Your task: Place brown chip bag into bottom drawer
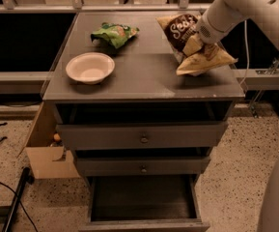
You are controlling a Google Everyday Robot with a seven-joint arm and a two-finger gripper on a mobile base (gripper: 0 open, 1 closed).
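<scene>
The brown chip bag (181,32), dark brown with tan ends and white script, is at the right rear of the cabinet top (148,79). Its tan lower end (204,61) tilts up off the surface and casts a shadow. My gripper (200,41) comes in from the upper right on the white arm and is shut on the bag's middle, with the fingers mostly buried in the crinkled foil. The bottom drawer (144,204) is pulled open below and looks empty.
A white bowl (90,67) sits at the left of the cabinet top and a smaller green bag (114,33) behind it. The two upper drawers (141,138) are closed. A cardboard box (42,159) stands on the floor at the left. A rail (262,76) runs along the right.
</scene>
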